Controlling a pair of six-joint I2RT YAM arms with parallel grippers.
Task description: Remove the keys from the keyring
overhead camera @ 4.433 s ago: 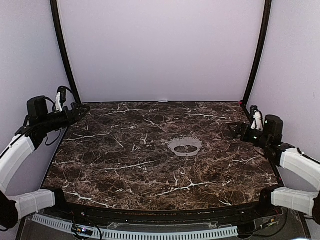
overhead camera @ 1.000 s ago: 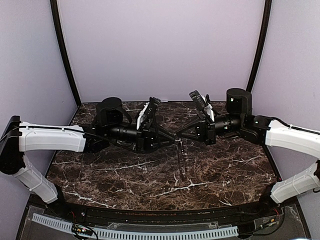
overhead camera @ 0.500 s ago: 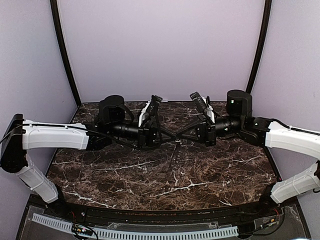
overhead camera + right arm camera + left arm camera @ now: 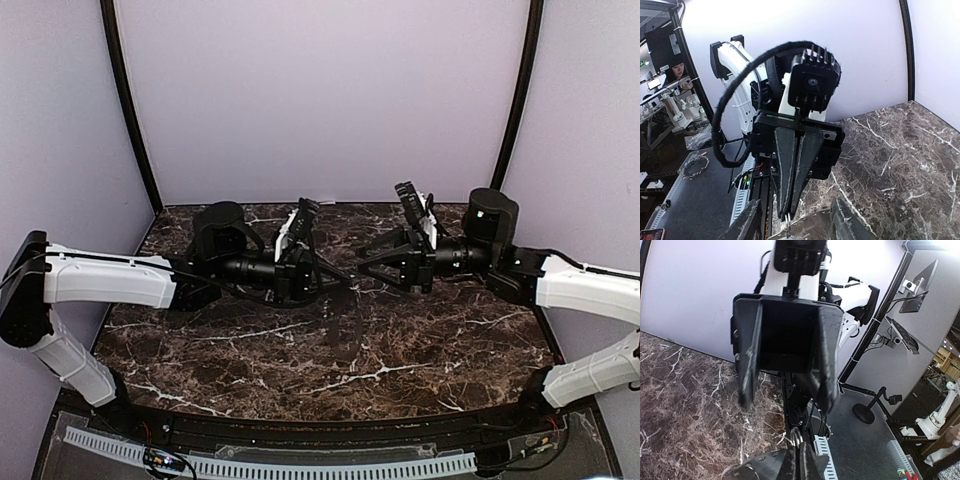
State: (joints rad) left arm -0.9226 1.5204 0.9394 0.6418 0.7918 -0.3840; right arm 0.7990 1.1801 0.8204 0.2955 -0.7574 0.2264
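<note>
Both arms meet above the middle of the dark marble table [image 4: 300, 350]. My left gripper [image 4: 338, 272] is shut on the thin metal edge of the keyring [image 4: 796, 436], which sticks out just past its tips [image 4: 800, 460]. In the right wrist view the keyring [image 4: 815, 222] shows as a pale grey toothed plate low in the frame, under the left gripper's shut fingers [image 4: 790, 170]. My right gripper [image 4: 365, 262] faces the left one with its jaws apart and nothing gripped [image 4: 796, 227]. I cannot make out separate keys. From above the keyring is barely visible.
Pale walls close in the table at the back and sides, with black posts [image 4: 130, 110] at the rear corners. A white slotted cable tray [image 4: 300, 468] runs along the near edge. Stands and other equipment [image 4: 865, 412] are on the floor beyond the table.
The right gripper has opened and drawn back to the right. The left gripper has closed fully. The keyring, which hung down between the grippers a second ago, still dangles below them.
</note>
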